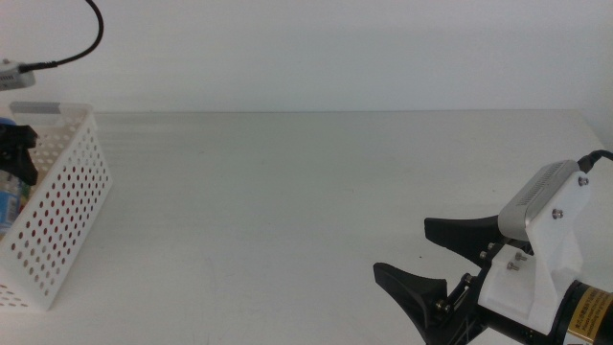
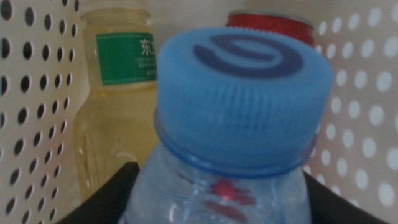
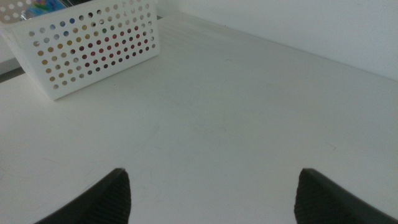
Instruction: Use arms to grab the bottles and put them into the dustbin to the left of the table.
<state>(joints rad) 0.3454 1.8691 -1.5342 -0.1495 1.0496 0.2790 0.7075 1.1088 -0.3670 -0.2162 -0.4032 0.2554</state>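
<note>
- My left gripper (image 2: 214, 208) is clamping the water bottle (image 2: 230, 155) inside the dustbin (image 1: 57, 206), beside the yellow bottle (image 2: 115, 106) and can (image 2: 268, 22).
- Letting go crooked risks it toppling against them.
- My right gripper (image 1: 450, 264) is waiting, jaws spread, holding nothing.

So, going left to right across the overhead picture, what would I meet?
left gripper inside the basket → white perforated dustbin → bare white table → right gripper, jaws open, resting near the bottom right.
</note>
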